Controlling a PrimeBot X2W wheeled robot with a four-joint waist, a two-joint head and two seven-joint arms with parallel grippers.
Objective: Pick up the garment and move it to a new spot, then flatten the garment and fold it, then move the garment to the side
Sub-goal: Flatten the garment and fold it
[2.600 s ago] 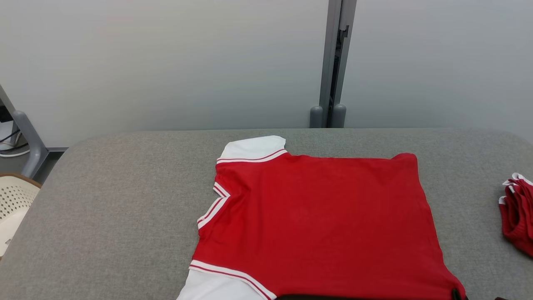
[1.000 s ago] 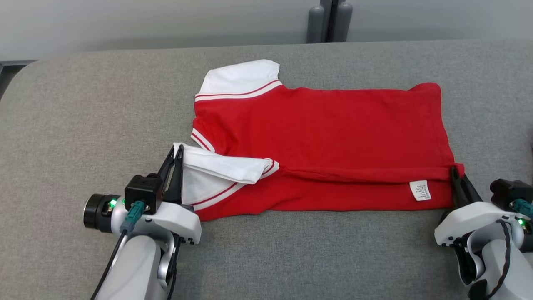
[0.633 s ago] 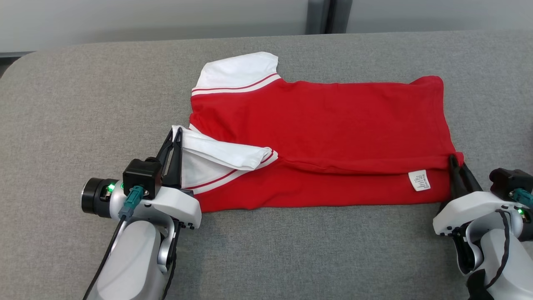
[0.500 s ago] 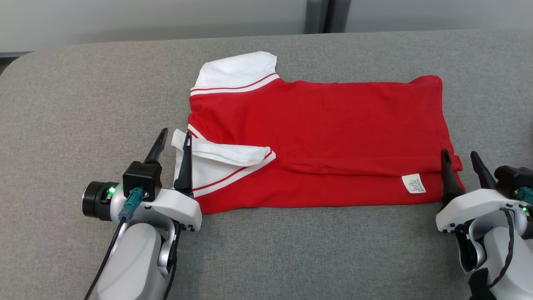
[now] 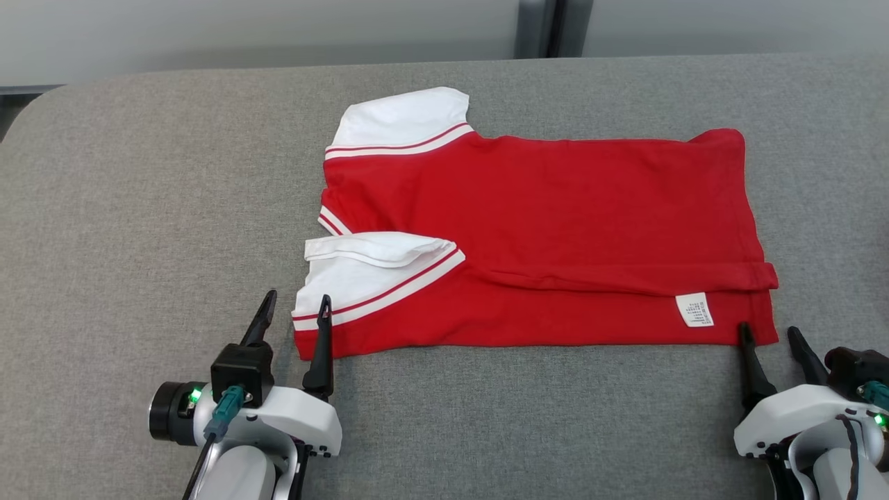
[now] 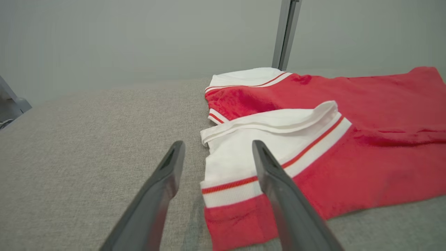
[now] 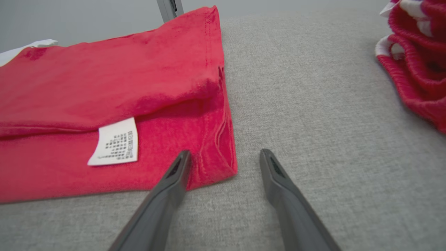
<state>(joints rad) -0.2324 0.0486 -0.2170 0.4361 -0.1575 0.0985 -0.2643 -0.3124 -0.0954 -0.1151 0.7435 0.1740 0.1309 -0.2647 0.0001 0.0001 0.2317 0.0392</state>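
Observation:
The garment is a red shirt with white sleeves, lying on the grey table with its near long edge folded over toward the middle; a white care label shows on the fold. My left gripper stands open at the shirt's near left corner, by the folded white sleeve; nothing is between its fingers. My right gripper stands open at the near right corner, just off the hem, holding nothing.
The grey padded table stretches around the shirt. A bunched red and white cloth lies to the right of my right gripper. A grey wall and a vertical post stand behind the table.
Both grippers were shut on the shirt's near edge, carried it over the middle, then opened and let go. They have since drawn back toward me, clear of the cloth. The camera tilted down earlier.

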